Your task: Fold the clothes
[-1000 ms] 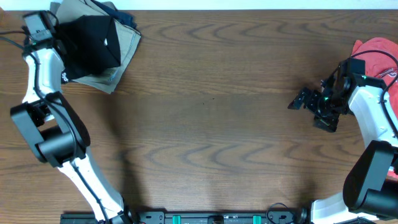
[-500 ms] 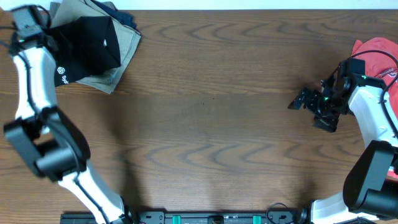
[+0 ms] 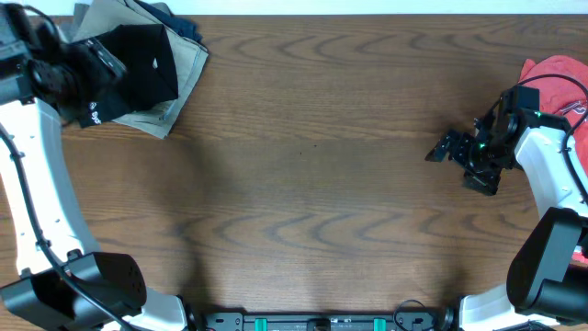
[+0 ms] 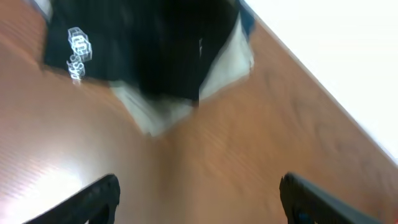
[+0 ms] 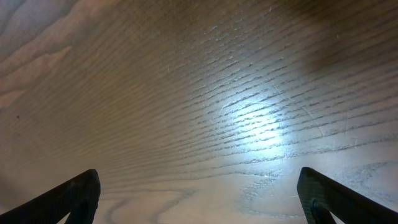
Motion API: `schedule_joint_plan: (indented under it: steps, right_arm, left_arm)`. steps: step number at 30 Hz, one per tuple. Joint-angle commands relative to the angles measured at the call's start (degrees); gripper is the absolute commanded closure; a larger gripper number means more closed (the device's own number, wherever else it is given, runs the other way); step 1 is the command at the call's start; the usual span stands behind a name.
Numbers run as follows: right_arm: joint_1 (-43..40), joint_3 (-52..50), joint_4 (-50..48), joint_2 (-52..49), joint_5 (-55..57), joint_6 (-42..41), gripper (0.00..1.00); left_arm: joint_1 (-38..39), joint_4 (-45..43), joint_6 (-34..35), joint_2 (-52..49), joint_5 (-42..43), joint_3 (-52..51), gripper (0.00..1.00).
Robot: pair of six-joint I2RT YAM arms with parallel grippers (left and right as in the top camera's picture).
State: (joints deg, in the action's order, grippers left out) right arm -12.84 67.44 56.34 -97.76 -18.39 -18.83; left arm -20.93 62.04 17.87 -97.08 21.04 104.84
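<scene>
The clothes, a folded black garment with white lettering, lie at the table's far left corner on a pile of other cloth. In the left wrist view, which is blurred, the clothes lie ahead of the fingers. My left gripper hovers at the garment's left edge. Seen from its wrist camera, the left gripper is open, with only bare table between its fingers. My right gripper stands open over bare wood at the right. Nothing lies between the fingers of the right gripper.
Khaki trousers lie folded under the black garment, with a bit of blue cloth behind them. A red T-shirt lies at the right edge, behind the right arm. The wooden table stretches between the arms.
My left gripper has opened and let go of the black garment. The left arm has swung out to the left and lifted. The right arm has not moved.
</scene>
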Motion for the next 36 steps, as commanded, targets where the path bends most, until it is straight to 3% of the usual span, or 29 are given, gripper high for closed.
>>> schedule_joint_plan:
  steps: [1,6,15,16,21,36]
  right_arm:
    - [-0.2,0.8,0.0,1.1,0.0,0.7,0.01]
    - [-0.2,0.8,0.0,1.1,0.0,0.7,0.01]
    - [-0.2,0.8,0.0,1.1,0.0,0.7,0.01]
    - [-0.2,0.8,0.0,1.1,0.0,0.7,0.01]
    - [-0.2,0.8,0.0,1.1,0.0,0.7,0.01]
    - [-0.2,0.8,0.0,1.1,0.0,0.7,0.01]
  left_arm:
    - [1.9,3.7,-6.4,2.3,4.5,-2.1,0.17]
    - [6.5,6.8,-10.8,9.6,4.5,-10.4,0.17]
    - [19.4,-4.1,-10.8,33.0,4.4,-38.0,0.16]
    - [20.7,-4.3,-10.8,35.3,4.4,-40.8,0.05]
    - [24.0,-3.8,-10.8,42.2,4.5,-50.3,0.02]
    - [24.1,-3.7,-10.8,41.7,4.4,-54.1,0.02]
